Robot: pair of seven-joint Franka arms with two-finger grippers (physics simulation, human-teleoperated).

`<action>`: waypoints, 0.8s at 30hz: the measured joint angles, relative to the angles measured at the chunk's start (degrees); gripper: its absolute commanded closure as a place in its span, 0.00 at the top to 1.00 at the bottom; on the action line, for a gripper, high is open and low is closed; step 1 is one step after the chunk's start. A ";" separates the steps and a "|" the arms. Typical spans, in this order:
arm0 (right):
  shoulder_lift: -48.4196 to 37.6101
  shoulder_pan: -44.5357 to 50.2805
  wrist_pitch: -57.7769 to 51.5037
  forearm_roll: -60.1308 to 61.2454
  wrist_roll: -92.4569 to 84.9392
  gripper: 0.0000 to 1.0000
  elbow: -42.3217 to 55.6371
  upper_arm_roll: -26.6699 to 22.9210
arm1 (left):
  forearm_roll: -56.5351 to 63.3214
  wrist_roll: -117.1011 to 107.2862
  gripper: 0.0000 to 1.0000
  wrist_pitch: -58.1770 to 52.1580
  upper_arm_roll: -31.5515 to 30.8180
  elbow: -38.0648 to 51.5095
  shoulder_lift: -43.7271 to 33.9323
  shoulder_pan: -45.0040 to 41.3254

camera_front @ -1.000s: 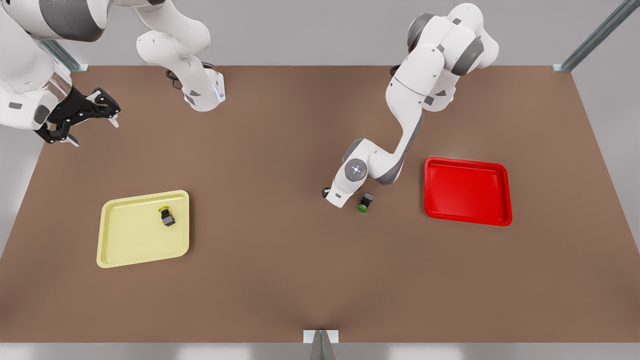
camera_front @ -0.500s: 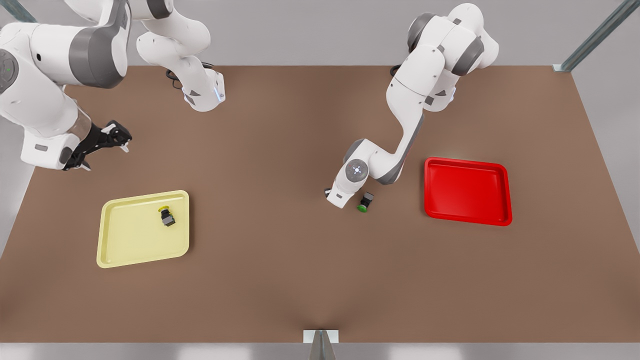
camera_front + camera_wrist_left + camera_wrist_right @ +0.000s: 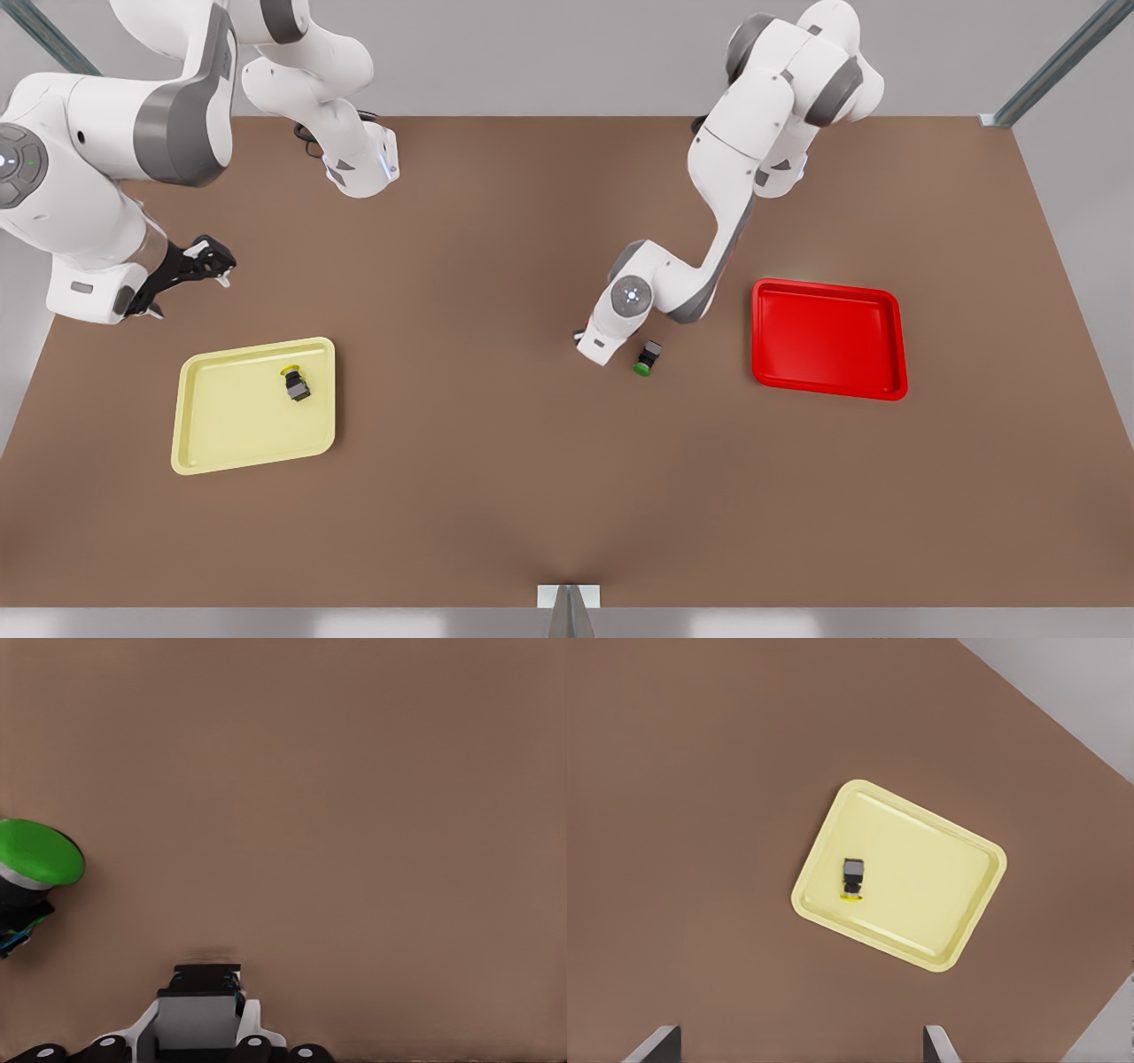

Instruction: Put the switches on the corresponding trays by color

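Brown matte tabletop (image 3: pixel 496 496) is seen across most of the front view, and two white Franka arms are counted on it, one based at the upper left, one at the upper right. Two shallow rectangular trays with raised rims are counted: a pale yellow plastic tray (image 3: pixel 213 443) at the lower left of the frame and a bright red plastic tray (image 3: pixel 828 341) at the right of centre, well apart from each other.

Three small push-button switches are counted. A dark grey switch with a yellow cap (image 3: pixel 295 384) lies inside the pale yellow tray, near its upper right corner; it is also seen in the right wrist view (image 3: pixel 852 879). A dark grey switch with a green cap (image 3: pixel 647 359) lies on the bare tabletop between the trays, nearer the red one.

The right gripper (image 3: pixel 190 275) is held at the left of the frame, above the yellow tray, its fingers (image 3: pixel 656 1045) spread wide and empty. The left gripper (image 3: pixel 205 979) is set low at the tabletop just beside the green-capped switch (image 3: pixel 31 873); the third switch is between its fingers.
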 measured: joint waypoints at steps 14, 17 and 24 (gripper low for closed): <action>0.19 0.17 0.53 -0.70 0.00 1.00 0.05 0.08 | 0.90 20.51 0.51 -7.41 0.17 -26.00 -26.75 15.97; 0.19 0.17 0.53 -0.70 0.00 1.00 0.09 0.08 | 3.38 27.05 0.52 -7.58 0.08 -29.94 -30.53 24.47; 0.54 0.14 0.62 -0.70 -0.09 1.00 0.09 0.12 | 12.49 40.94 0.52 -5.77 -0.01 -31.82 -29.90 42.37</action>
